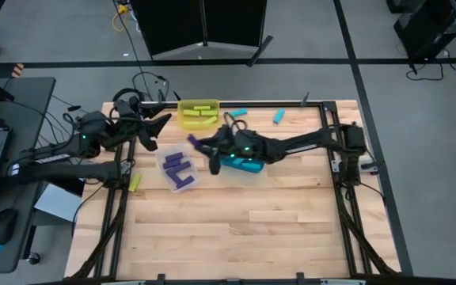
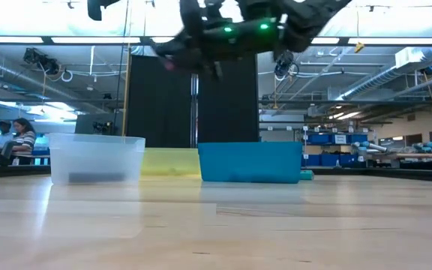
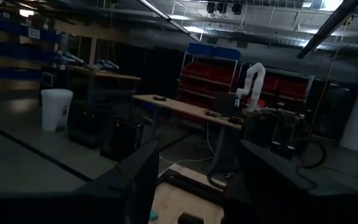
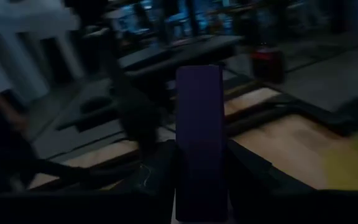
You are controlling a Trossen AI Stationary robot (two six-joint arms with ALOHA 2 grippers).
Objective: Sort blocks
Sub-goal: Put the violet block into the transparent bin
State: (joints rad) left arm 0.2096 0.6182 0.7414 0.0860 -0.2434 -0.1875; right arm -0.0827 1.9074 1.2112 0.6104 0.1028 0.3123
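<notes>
Right gripper (image 4: 199,163) is clamped on a purple block (image 4: 199,134); in the right wrist view the block stands upright between the 2 dark fingers (image 4: 163,171). In the high view this gripper (image 1: 199,146) hangs between the yellow bin (image 1: 199,115) and the clear bin (image 1: 179,168), raised above the table (image 1: 252,222), with the purple block (image 1: 191,140) poking out at its tip toward the left arm. The low view shows it up high, above the bins.

Left gripper (image 1: 158,124) is raised near the table's back left corner, just beside the yellow bin, pointing toward it. Its fingers (image 3: 132,186) stand apart with nothing between them.

Blocks:
- Clear bin holds several purple blocks (image 1: 178,167).
- Yellow bin holds yellow-green blocks (image 1: 199,112).
- Teal bin (image 1: 241,164) sits under the right arm; cyan blocks inside are mostly hidden by the arm.
- 2 cyan blocks loose on the table by the back edge: one (image 1: 238,113) just beside the yellow bin, one (image 1: 279,117) farther right.
- 1 yellow-green block (image 1: 134,182) lies at the left table edge, near the clear bin.

In the low view the clear bin (image 2: 96,158), yellow bin (image 2: 169,162) and teal bin (image 2: 250,162) sit in a row. A person (image 2: 22,139) sits in the room's far left background.
</notes>
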